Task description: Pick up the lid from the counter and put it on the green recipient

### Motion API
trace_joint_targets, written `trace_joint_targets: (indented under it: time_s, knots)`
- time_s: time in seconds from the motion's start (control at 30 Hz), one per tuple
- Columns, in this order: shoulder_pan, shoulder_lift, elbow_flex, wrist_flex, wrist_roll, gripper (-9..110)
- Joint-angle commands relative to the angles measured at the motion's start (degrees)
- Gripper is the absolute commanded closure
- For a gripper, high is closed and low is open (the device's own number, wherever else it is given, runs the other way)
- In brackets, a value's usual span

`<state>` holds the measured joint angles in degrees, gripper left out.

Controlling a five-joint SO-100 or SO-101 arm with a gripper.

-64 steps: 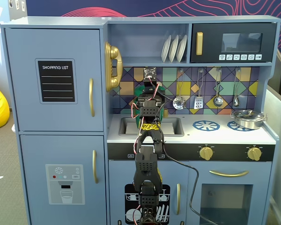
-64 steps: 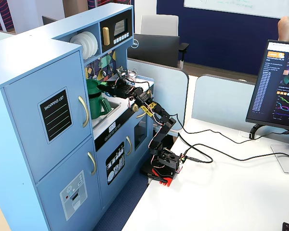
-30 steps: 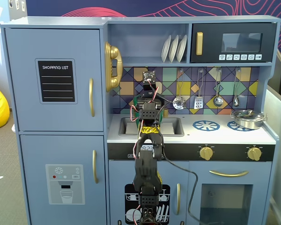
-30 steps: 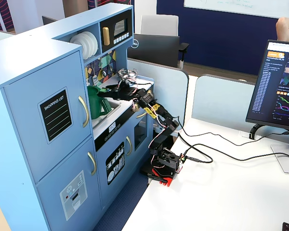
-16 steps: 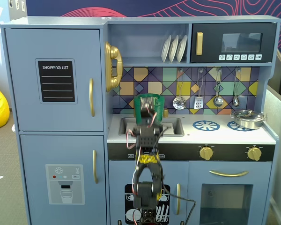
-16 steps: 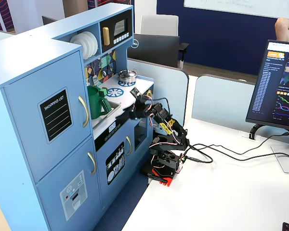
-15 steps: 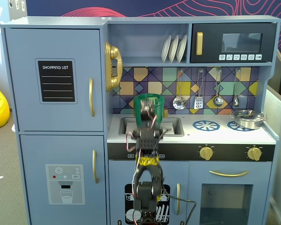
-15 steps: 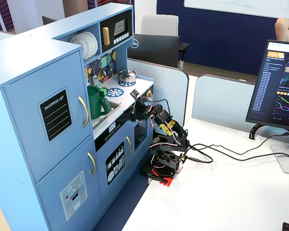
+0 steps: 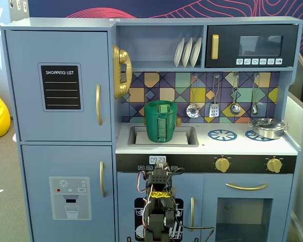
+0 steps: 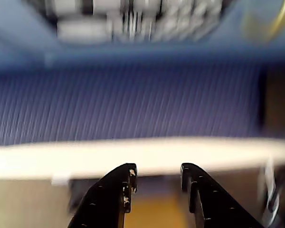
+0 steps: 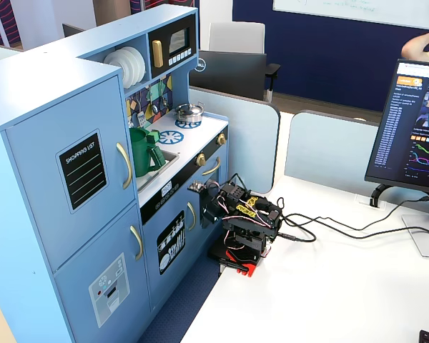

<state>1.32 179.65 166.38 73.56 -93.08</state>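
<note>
Lid: flat round green plastic lid with a small square knob [image 9: 163,107]; we see it resting on top of the green container in a fixed view, knob up.
Recipient: tall dark-green tapered plastic container [image 9: 160,122] with a ribbed lighter strip on its front; we see it standing upright in the sink recess [image 9: 191,137] of the blue toy kitchen [image 9: 65,91]. In the other fixed view it [image 11: 139,152] shows beside the fridge door.
Claw: we see the two black fingers [image 10: 115,199] of the gripper [image 10: 157,175] in the wrist view, set a narrow gap apart, with nothing between them and touching nothing.
Arm: we see the black arm [image 11: 239,214] folded low over its base on the white table [image 11: 329,286], in front of the kitchen's lower doors, well apart from the container.
Wrist view: blurred; we make out a blue ribbed surface and a pale band beyond the fingers.
Counter: a shiny steel pot [image 9: 267,127] sits on the right blue burner ring; the left burner ring [image 9: 221,134] is bare.
</note>
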Motion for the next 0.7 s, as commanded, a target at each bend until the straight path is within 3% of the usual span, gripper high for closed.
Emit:
trace_joint_targets:
  time_s: [0.0,0.2,0.33,0.67]
  knots:
    - [-2.11,2.37,3.08,3.43,4.83,99]
    - [-5.19,2.11,5.27,9.49,9.67,98]
    - [-4.48,2.37,5.27,14.24,4.83,98]
    - [-3.96,2.37,5.27,14.24,4.75,98]
